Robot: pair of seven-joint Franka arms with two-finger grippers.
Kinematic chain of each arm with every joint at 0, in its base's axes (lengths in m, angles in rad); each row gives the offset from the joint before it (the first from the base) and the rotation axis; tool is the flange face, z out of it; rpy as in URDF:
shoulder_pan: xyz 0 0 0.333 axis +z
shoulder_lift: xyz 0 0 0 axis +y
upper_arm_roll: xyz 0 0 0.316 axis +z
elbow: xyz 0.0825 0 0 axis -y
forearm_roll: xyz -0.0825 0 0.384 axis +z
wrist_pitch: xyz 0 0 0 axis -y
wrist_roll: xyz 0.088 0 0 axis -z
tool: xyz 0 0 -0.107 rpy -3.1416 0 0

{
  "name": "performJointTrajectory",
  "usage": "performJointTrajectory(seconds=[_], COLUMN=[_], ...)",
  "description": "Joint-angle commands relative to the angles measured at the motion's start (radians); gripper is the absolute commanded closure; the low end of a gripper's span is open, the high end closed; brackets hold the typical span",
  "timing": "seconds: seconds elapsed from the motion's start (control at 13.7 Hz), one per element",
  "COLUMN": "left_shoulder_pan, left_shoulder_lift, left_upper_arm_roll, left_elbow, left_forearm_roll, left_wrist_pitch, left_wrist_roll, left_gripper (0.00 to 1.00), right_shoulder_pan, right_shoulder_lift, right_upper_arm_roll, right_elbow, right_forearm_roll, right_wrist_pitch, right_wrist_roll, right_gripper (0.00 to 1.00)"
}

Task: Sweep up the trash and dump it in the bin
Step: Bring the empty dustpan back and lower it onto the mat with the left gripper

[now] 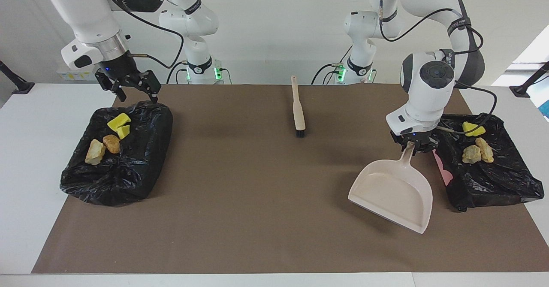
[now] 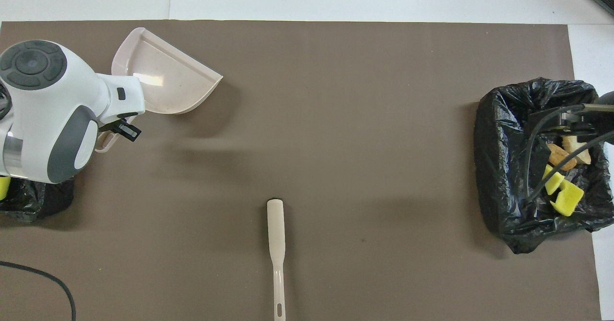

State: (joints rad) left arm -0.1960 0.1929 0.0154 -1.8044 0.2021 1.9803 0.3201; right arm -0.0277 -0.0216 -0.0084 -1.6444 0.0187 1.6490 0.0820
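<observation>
Facing view: I am holding the dustpan (image 1: 394, 192) over the brown mat (image 1: 257, 218), trash lying in both black-lined bins.
My left gripper (image 1: 410, 146) is pinching its handle beside one bin (image 1: 506, 179) holding three bits (image 1: 474, 143); my right gripper (image 1: 134, 89), fingers spread, is hovering over the other bin (image 1: 128, 167) with four bits (image 1: 109, 137); the brush (image 1: 297, 109) is lying between.

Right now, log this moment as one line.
left tool: shut on dustpan handle, over mat | right tool: open, above bin | trash: in both bins | brush: lying untouched
</observation>
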Motion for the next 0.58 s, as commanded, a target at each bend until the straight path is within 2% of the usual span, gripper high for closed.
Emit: performJointTrajectory(seconds=[0.0,0.29,0.51], left_shoulder_pan=[-0.097,-0.223,-0.282], left_shoulder_lift=[0.039,0.074,0.129], left_upper_arm_roll=[0.020,0.020,0.020], left_elbow=[0.057,0.068,0.149], left_forearm_roll=[-0.067,-0.116,-0.144], left_wrist_pitch=[0.006,0.003,-0.009], left_wrist_roll=[-0.152,-0.378,-0.536], left_gripper=[1.00,1.00,1.00], right_shoulder_pan=[-0.001,-0.001,-0.001], right_shoulder_lift=[-0.015,-0.017,-0.017], right_upper_arm_roll=[0.002,0.002,0.002], right_elbow=[-0.020,-0.020,-0.020], right_forearm_roll=[0.012,0.012,0.012], right_wrist_pitch=[0.005,-0.002,-0.002], right_wrist_roll=[-0.002,-0.002,-0.002], right_gripper=[0.00,0.00,0.00])
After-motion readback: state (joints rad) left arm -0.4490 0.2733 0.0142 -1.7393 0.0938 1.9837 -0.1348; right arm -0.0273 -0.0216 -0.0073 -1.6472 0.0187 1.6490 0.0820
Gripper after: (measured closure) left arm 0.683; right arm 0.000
